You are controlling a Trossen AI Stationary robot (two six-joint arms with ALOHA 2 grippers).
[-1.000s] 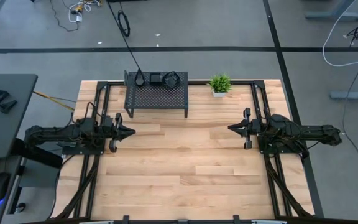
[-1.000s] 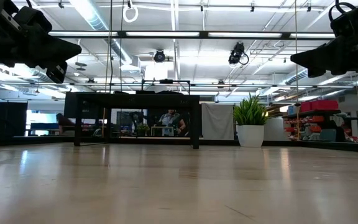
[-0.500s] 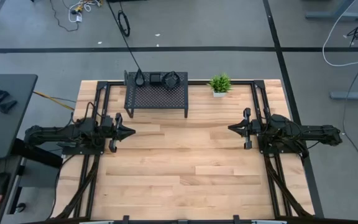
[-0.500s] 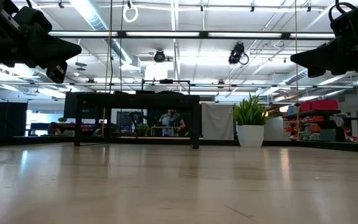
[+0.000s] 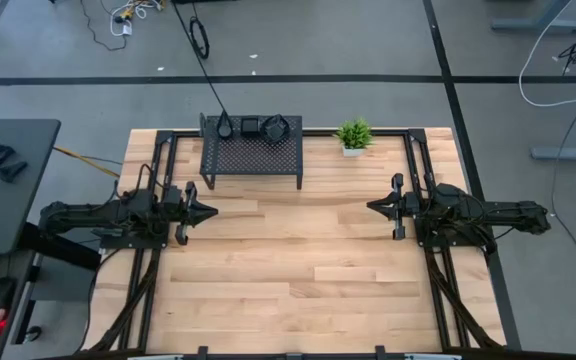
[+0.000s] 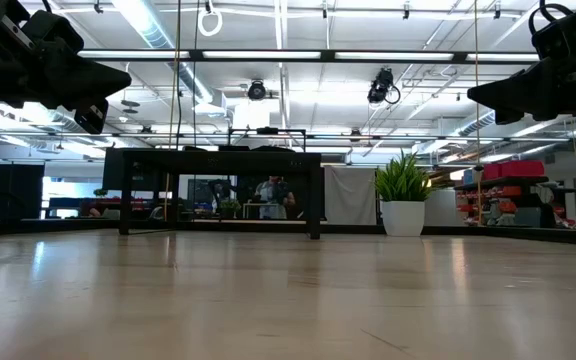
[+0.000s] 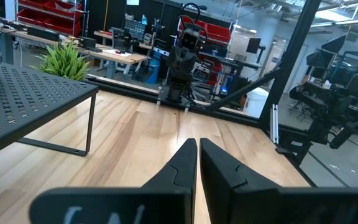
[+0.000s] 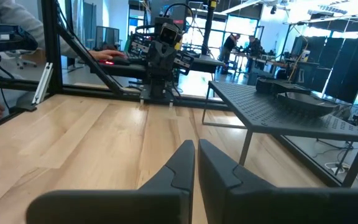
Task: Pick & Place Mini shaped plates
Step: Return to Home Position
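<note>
No change — left gripper [image 5: 208, 211] at nine o'clock, right gripper [image 5: 373, 207] at three, both closed, empty; plates [image 5: 273, 126] on rack [image 5: 253, 158] at twelve — likely finished.

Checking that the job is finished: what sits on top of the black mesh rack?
Three dark piles of mini shaped plates sit along the back edge of the rack; the rest of its top is bare mesh. Upper plates cover those beneath, so the count is hidden.
</note>
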